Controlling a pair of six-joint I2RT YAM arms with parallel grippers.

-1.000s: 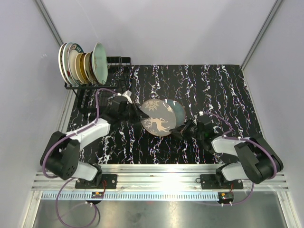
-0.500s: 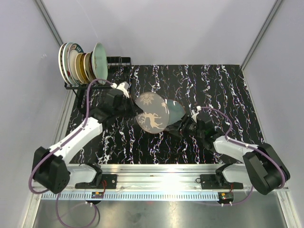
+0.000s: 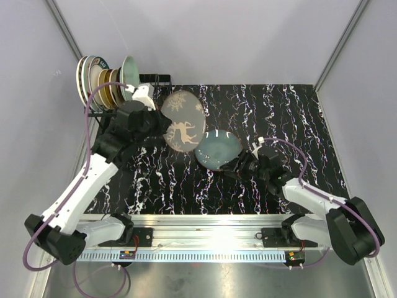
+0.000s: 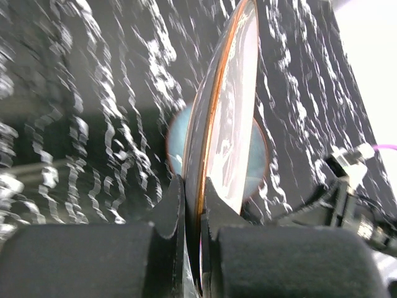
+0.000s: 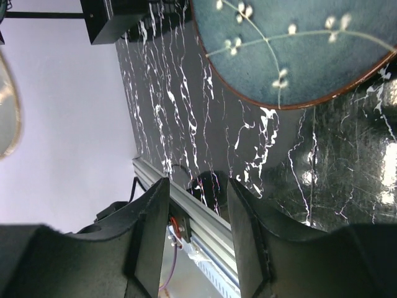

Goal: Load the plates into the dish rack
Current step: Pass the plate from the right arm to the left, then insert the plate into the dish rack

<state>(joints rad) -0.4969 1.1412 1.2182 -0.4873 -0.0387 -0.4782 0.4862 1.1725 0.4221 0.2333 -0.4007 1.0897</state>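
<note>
My left gripper (image 3: 159, 122) is shut on the rim of the brown deer plate (image 3: 182, 119) and holds it tilted in the air, just right of the black wire dish rack (image 3: 151, 87). In the left wrist view the plate (image 4: 224, 118) stands edge-on between my fingers (image 4: 170, 208). Several plates (image 3: 102, 82) stand upright in the rack's left half. A teal plate with white sprigs (image 3: 217, 149) lies flat on the mat and also shows in the right wrist view (image 5: 291, 49). My right gripper (image 3: 237, 167) is open and empty at that plate's near right rim; its jaws (image 5: 197, 186) hold nothing.
The black marbled mat (image 3: 279, 118) covers the table. White walls close in the left, back and right sides. An aluminium rail (image 3: 211, 223) with the arm bases runs along the near edge. The rack's right slots (image 3: 158, 81) hold no plates.
My left arm lifted the deer plate off the teal plate and carried it back and left toward the rack. The teal plate now lies uncovered. The right gripper barely moved.
</note>
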